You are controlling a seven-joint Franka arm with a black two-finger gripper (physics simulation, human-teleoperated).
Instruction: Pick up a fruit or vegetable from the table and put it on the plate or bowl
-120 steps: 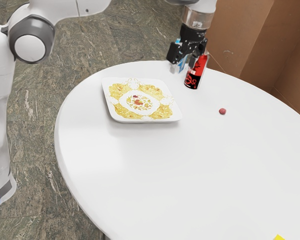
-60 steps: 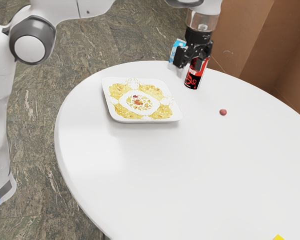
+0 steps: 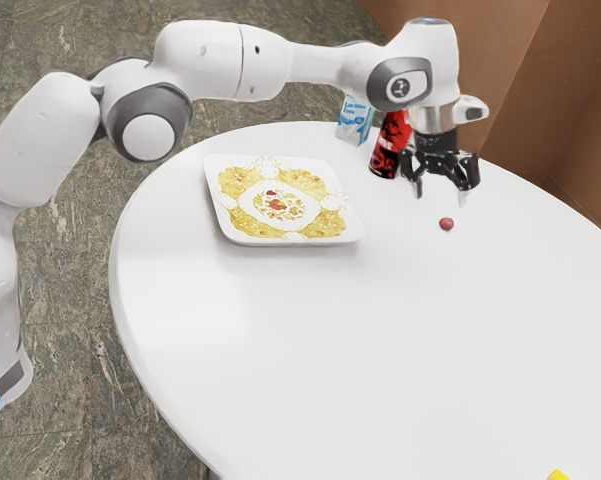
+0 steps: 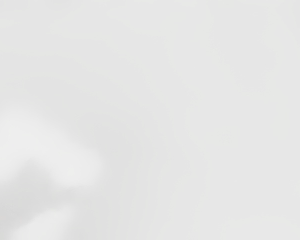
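The small red fruit [image 3: 446, 223] lies on the white surface [image 3: 380, 330], toward the exterior view's right and well apart from the plate [image 3: 280, 203]. It is too small for me to name its kind; I record only a round, dark red item resting alone on bare surface.

My gripper [image 3: 442, 197] hangs directly over it, pointing down, with the fingers spread apart and nothing between them. The fruit sits below the gap between the fingertips and touches neither. I cannot tell how much clearance there is.

Just behind the gripper stands an upright red and black can [image 3: 384, 150]. Its upper end and the side toward the exterior view's right are covered by my hand. Beside the can, toward the exterior view's left, is a white and blue carton [image 3: 353, 118], its top hidden behind the arm [image 3: 280, 65].

The plate is square with a yellow floral pattern, and nothing lies on it.

At the exterior view's lower edge, a yellow item [image 3: 558, 474] is cut off and I cannot identify it.

Brown cardboard boxes [image 3: 550, 80] stand beyond the surface.

The wrist view gives pale, blurred surface [image 4: 189, 100] with a lighter smear [image 4: 45, 150] that I cannot make out.
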